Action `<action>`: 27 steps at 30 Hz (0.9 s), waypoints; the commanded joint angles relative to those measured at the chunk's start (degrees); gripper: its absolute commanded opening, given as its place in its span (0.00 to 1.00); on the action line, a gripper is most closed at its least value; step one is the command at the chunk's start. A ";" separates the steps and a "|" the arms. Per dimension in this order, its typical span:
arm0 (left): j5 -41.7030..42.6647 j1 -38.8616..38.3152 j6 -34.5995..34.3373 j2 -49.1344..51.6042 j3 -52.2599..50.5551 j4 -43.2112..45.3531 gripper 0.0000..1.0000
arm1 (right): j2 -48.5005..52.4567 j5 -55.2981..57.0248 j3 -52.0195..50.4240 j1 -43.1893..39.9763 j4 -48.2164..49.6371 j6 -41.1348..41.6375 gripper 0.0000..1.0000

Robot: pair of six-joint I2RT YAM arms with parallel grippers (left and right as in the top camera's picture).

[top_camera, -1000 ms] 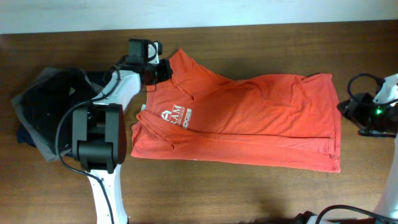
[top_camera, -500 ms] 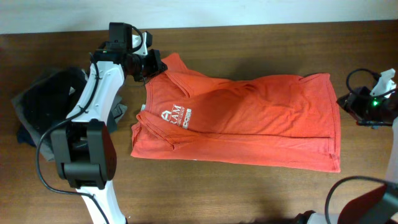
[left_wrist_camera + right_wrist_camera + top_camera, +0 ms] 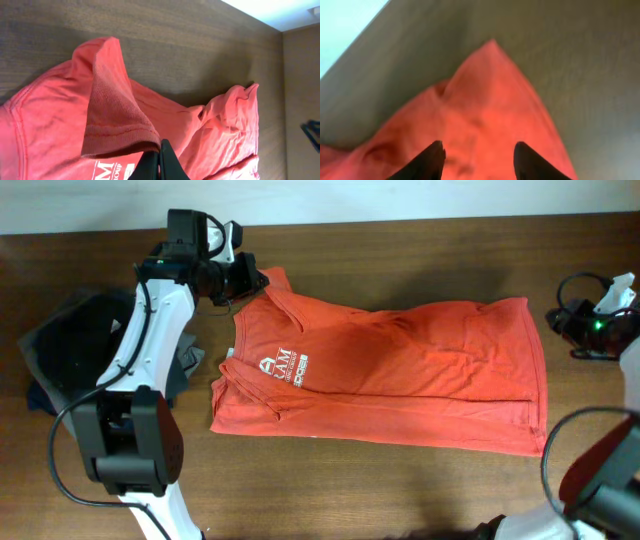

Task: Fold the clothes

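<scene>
At the far left of the brown wooden table, a heap of dark grey, black and navy garments sits partly under my white left arm. The arm reaches toward the table's far edge.

The left gripper is clamped tight on the upper left sleeve of the red-orange short-sleeved cotton shirt. From the left wrist camera I see the sleeve's ribbed hem raised in a peak, its stitched edge pinched in the black left gripper at the bottom of the view.

The shirt spreads across the middle of the table, collar end to the left and hem to the right. It lies mostly flat below the lifted sleeve. White printed lettering shows near the collar end, and wrinkles gather along the far edge.

At the right edge of the table, the right gripper sits just beside the shirt's far right corner. The right wrist picture is blurred, but the right gripper shows its two dark fingers parted. The pointed shirt corner lies beyond them, ungripped.
</scene>
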 commanded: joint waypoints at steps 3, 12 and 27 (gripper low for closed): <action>-1.09 -0.37 0.72 -1.62 0.74 1.33 0.00 | 8.57 -0.55 0.48 1.64 11.15 1.88 0.50; -5.95 -1.75 0.74 -1.62 0.74 1.29 0.00 | 20.98 -0.92 0.50 6.21 29.86 1.92 0.49; -7.17 -2.45 1.18 -1.62 0.74 1.27 0.00 | 24.61 9.57 0.48 8.35 34.21 3.43 0.40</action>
